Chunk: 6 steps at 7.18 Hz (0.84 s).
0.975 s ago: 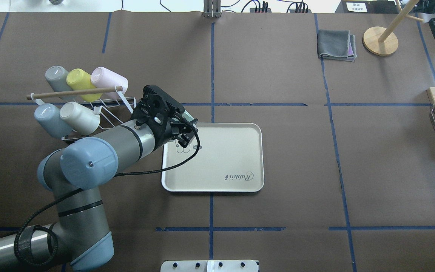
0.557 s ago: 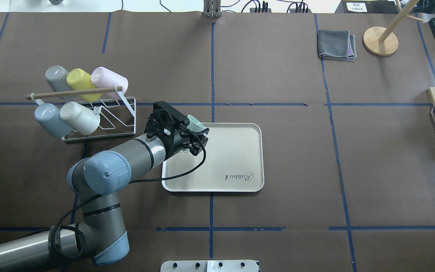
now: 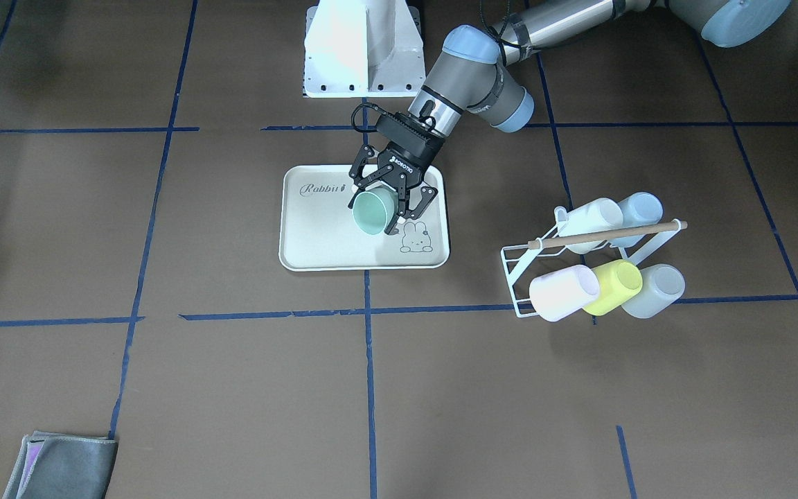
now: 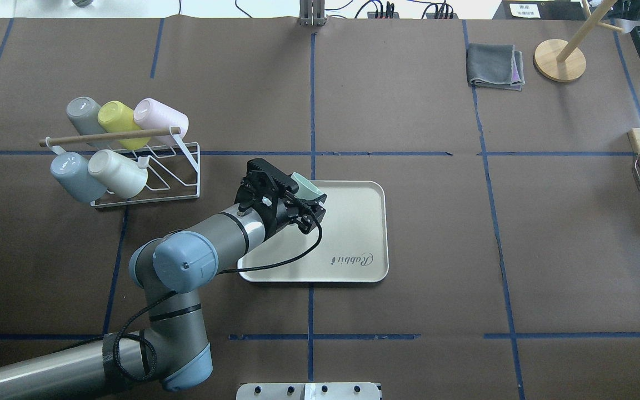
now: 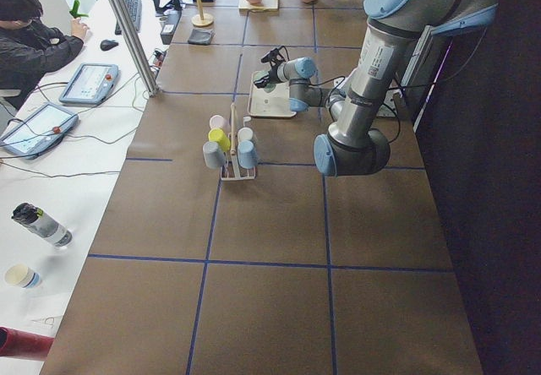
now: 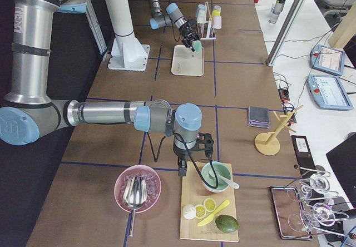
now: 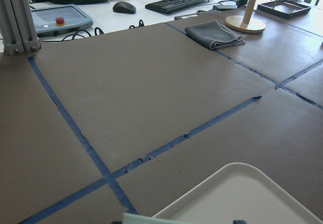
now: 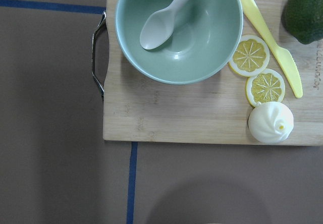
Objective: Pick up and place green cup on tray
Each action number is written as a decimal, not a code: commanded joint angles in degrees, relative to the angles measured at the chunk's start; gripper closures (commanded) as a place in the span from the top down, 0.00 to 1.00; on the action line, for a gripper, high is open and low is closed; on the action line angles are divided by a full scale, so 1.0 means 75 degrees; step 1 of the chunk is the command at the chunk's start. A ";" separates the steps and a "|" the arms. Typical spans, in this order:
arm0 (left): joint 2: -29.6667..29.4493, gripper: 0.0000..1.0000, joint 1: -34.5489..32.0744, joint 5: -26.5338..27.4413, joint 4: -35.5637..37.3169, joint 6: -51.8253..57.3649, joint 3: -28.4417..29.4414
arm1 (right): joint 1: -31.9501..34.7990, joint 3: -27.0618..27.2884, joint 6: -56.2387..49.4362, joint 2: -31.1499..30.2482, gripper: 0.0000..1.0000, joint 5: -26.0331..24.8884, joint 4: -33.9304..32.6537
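The mint-green cup point(image 3: 371, 212) is tilted on its side in my left gripper point(image 3: 376, 215), which is opening around it just above the cream "Rabbit" tray point(image 3: 316, 239). In the overhead view the cup point(image 4: 304, 185) and gripper point(image 4: 309, 201) hang over the tray's point(image 4: 348, 228) far left part. The left wrist view shows the tray's corner point(image 7: 242, 193) and a sliver of the cup's rim point(image 7: 146, 219). My right gripper point(image 6: 191, 161) shows only in the exterior right view, over a cutting board; it is fully open.
A white wire rack point(image 4: 148, 166) with several cups stands left of the tray. A folded grey cloth point(image 4: 495, 65) and a wooden stand point(image 4: 559, 60) are at the far right. The cutting board point(image 8: 192, 118) holds a green bowl point(image 8: 179, 27), lemon slices and an avocado.
My left arm has carried the green cup to the right, from beside the rack to over the tray. The cup now shows more clearly past the gripper.
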 commanded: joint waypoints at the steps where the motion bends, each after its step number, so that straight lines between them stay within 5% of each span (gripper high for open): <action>1: -0.0075 0.80 0.0051 0.0015 0.0002 0.0006 0.0102 | 0.0000 -0.0014 0.0000 0.0002 1.00 0.0000 0.0000; 6: -0.0111 0.81 0.0087 0.0015 -0.0010 0.0017 0.0255 | 0.0000 -0.0026 0.0000 0.0002 1.00 0.0000 0.0000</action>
